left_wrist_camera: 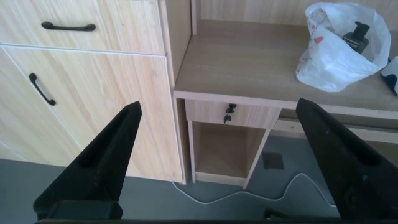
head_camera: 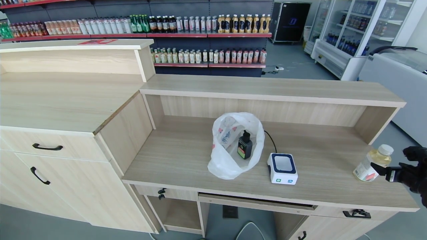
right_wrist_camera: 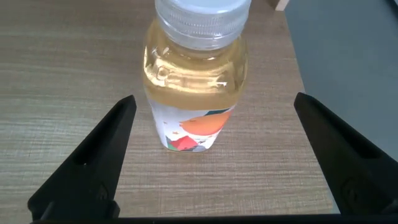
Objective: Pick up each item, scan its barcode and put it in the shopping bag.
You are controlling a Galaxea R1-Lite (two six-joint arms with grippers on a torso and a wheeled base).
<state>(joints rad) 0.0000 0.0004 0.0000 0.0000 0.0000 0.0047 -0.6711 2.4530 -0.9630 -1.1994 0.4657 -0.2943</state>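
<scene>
Surface (head_camera: 186, 156) carried bag (head_camera: 220, 163), scanner (head_camera: 282, 168) just beside it, and bottle (head_camera: 372, 163) upright near the right edge. Step: pick-up. Right end effector (head_camera: 393, 160) was spread, flanking the bottle, apparently not touching. Next: close, lift, present the barcode. Left end effector (left_wrist_camera: 217, 109) was spread, empty.

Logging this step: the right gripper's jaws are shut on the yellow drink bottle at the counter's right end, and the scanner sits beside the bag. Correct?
Not quite. The right wrist view shows the right gripper with jaws open, wide of the yellow drink bottle, which stands ungripped at the counter's right end. The scanner does sit beside the bag.
</scene>
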